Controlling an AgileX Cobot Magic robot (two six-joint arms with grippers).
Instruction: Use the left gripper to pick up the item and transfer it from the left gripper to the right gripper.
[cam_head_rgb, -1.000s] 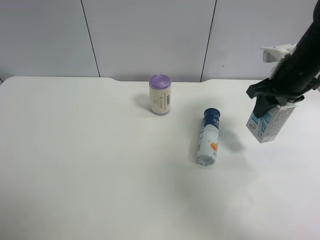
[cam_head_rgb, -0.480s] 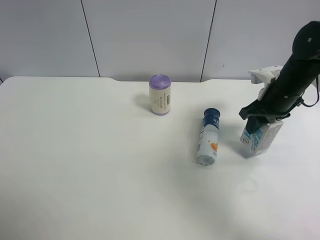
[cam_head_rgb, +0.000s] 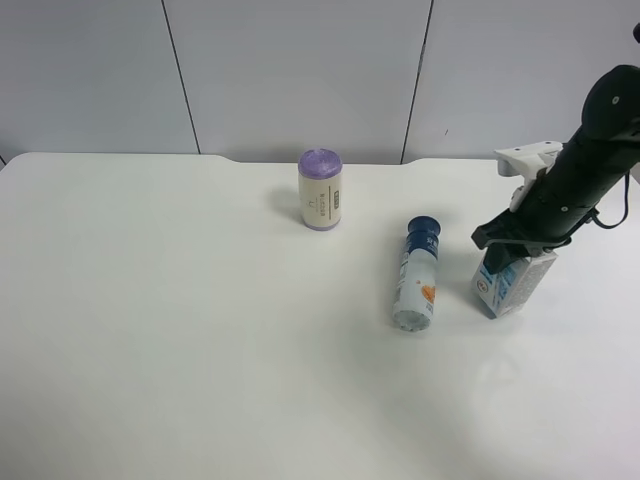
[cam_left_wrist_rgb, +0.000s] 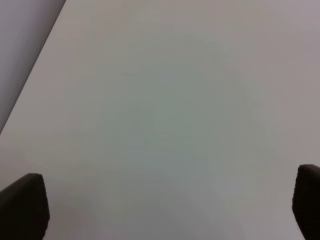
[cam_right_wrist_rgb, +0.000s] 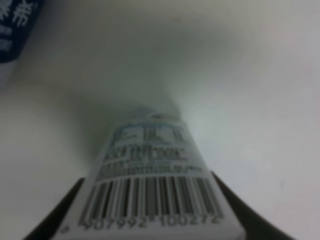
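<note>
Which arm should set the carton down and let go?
Right. The right gripper is clamped on the carton, which sits at or just above the table. The left gripper is open over bare table, nowhere near it.

Table (cam_head_rgb: 180, 340): lying white and matte, filling most of the view.
Wall (cam_head_rgb: 300, 70): standing pale grey behind the far edge, showing dark vertical panel seams.
Light: falling evenly, casting soft shadows.

Right gripper (cam_head_rgb: 512, 252) jaws clamped; left gripper (cam_left_wrist_rgb: 165, 210) jaws spread.
</note>
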